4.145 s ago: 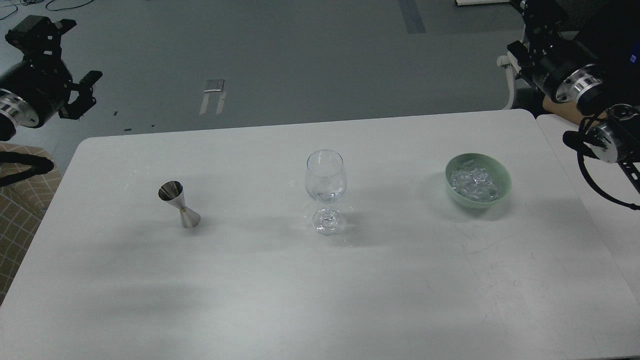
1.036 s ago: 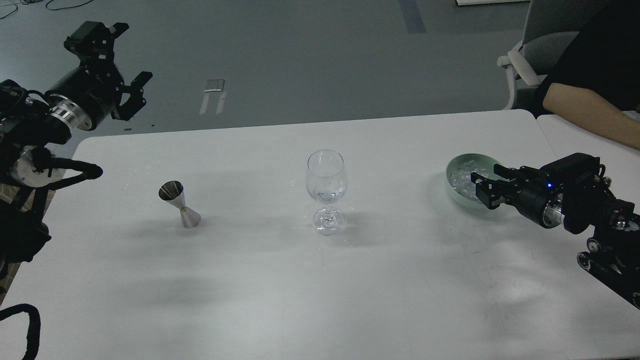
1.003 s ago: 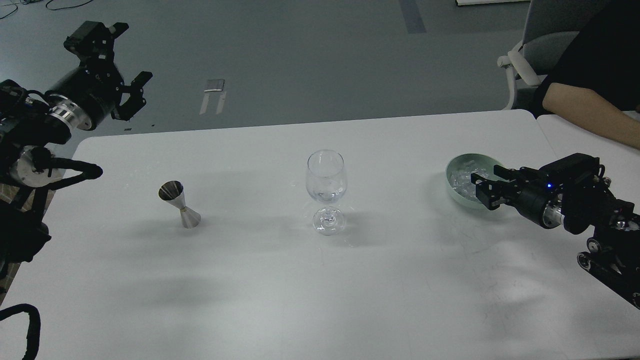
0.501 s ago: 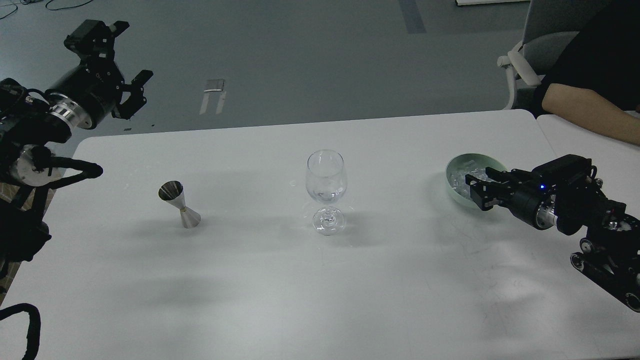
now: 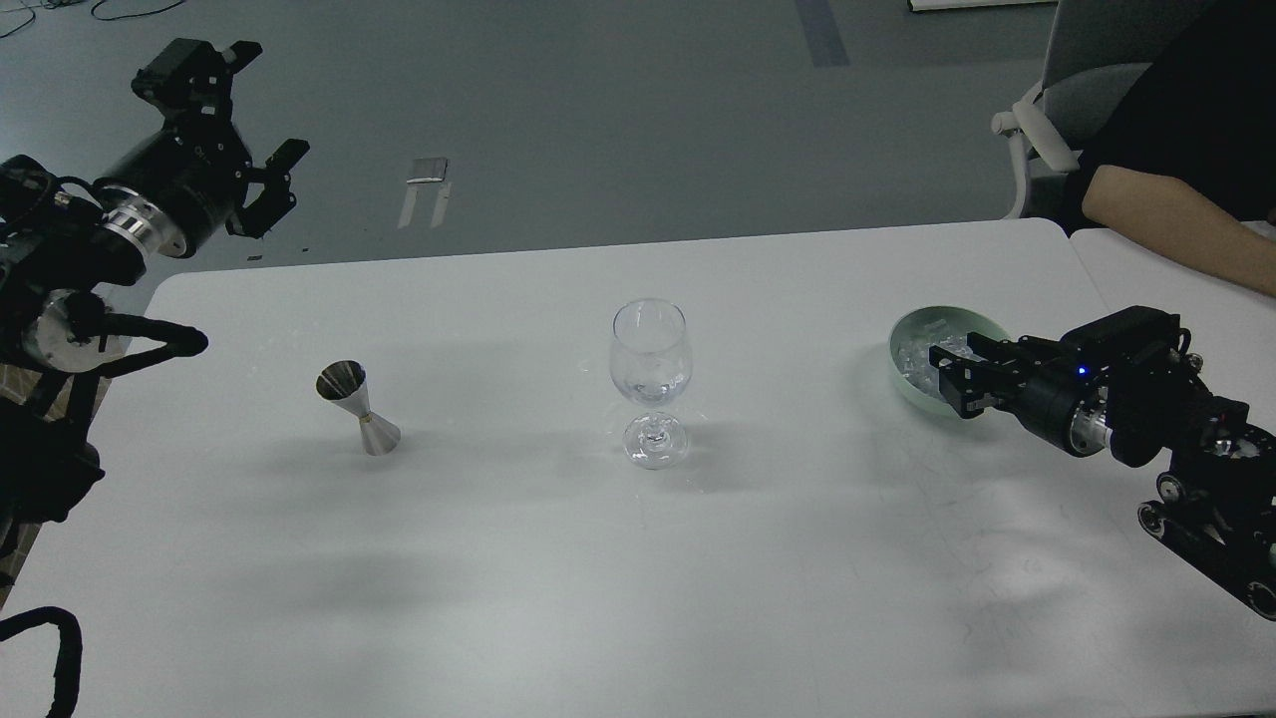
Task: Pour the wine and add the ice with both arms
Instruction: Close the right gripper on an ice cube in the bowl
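Biggest worry: our right gripper [image 5: 949,371] could nudge the green bowl [image 5: 912,391] near the table's right edge, since it's low over the ice [image 5: 915,357]. Its fingers look slightly parted, holding nothing we can make out. Our left gripper [image 5: 254,125] hangs wide open and empty past the far-left corner.

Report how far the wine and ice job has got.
Nothing done: the wine glass holds no ice. In hand: the right gripper, open, sits over the ice in the green bowl. Left: the jigger stands untouched; the left gripper hangs open, away.
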`<state>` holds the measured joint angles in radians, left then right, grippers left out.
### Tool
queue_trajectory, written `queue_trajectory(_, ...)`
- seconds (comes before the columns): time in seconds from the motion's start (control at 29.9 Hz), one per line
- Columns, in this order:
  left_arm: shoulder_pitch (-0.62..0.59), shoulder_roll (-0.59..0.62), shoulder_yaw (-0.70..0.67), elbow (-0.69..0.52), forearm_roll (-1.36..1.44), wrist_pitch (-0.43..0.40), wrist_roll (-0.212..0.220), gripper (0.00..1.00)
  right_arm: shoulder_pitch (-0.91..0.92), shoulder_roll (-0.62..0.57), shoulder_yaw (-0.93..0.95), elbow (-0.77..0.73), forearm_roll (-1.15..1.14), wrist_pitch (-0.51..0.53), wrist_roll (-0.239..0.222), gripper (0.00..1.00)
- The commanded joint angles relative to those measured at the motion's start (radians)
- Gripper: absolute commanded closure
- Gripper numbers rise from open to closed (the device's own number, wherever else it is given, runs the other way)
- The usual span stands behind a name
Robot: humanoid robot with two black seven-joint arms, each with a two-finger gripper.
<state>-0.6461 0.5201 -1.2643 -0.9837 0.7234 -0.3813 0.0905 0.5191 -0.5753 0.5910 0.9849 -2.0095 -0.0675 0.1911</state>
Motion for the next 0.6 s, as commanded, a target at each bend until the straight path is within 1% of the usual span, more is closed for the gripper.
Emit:
queue_trajectory(0.0,-0.001,0.0,0.0,-0.001,-0.001,0.001,0.0,0.02,0.001,-0.001,0.001,0.0,0.0,0.0,0.001,0.54)
queue_trajectory(0.17,-0.001,0.0,0.0,-0.001,-0.001,-0.001,0.0,0.02,-0.002,-0.001,0.0,0.0,0.0,0.0,-0.001,0.58)
queue_trajectory(0.57,-0.001,0.0,-0.001,-0.001,-0.001,0.001,0.0,0.02,-0.007,-0.001,0.0,-0.003,0.001,0.0,-0.001,0.58)
